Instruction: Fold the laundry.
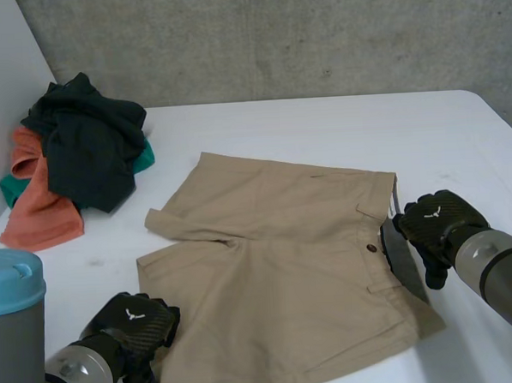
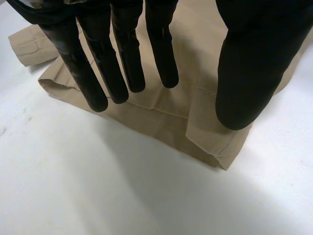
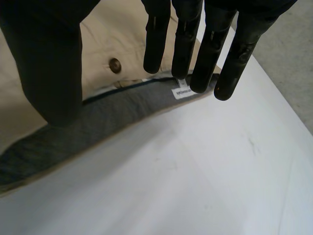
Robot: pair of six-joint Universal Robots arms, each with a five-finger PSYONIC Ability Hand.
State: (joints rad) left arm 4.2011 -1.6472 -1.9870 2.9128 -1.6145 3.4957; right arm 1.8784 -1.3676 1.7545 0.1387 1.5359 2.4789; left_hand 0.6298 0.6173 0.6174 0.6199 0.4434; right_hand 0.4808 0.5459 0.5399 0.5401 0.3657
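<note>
Lying flat, tan shorts [image 1: 282,272] (one cuff folded) show grey lining.

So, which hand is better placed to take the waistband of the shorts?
The right hand: its open fingers hang over the waistband of the shorts, beside the button. The left hand is at a leg hem.

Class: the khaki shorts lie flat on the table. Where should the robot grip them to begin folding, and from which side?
Grip the shorts at their edges. Take the waistband from the robot's right, where its grey lining gapes beside the right hand. Take the near leg hem from its left, by the left hand. The flat middle probably offers no pinch.
</note>
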